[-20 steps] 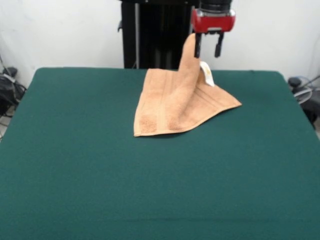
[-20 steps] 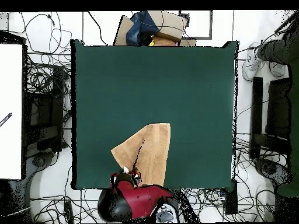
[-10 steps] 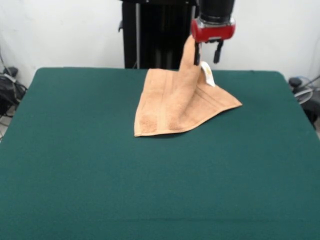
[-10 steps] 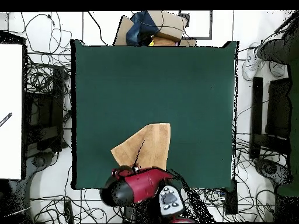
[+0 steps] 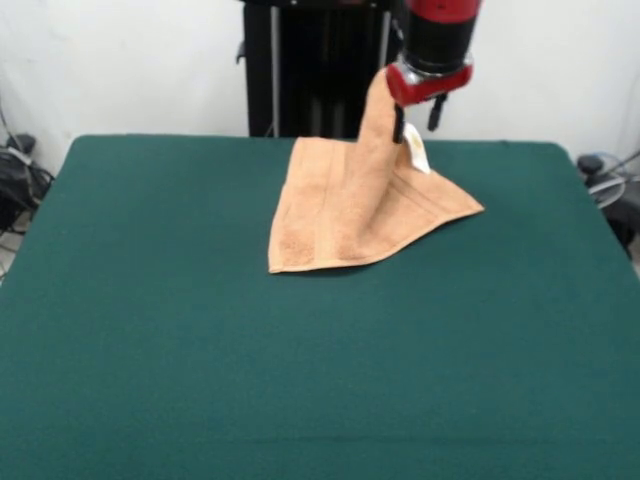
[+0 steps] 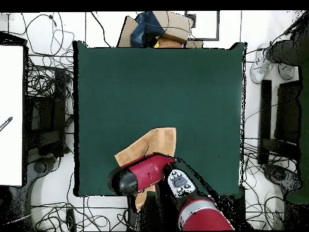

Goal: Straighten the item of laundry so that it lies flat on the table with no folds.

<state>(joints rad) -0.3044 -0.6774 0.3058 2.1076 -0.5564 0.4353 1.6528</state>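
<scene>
Front view shows the gripper (image 5: 415,120) open beside a corner of the towel (image 5: 350,205), lifted in a peak at the far side of the table (image 5: 150,330). The rest lies folded on the felt. Carrying that corner outward, low and slow, should open the fold without dragging the whole cloth.

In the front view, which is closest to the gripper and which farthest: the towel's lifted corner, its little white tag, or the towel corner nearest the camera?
1. Lifted corner, right beside the gripper.
2. White tag, hanging just below it.
3. Near corner, flat on the table, lower left.
</scene>
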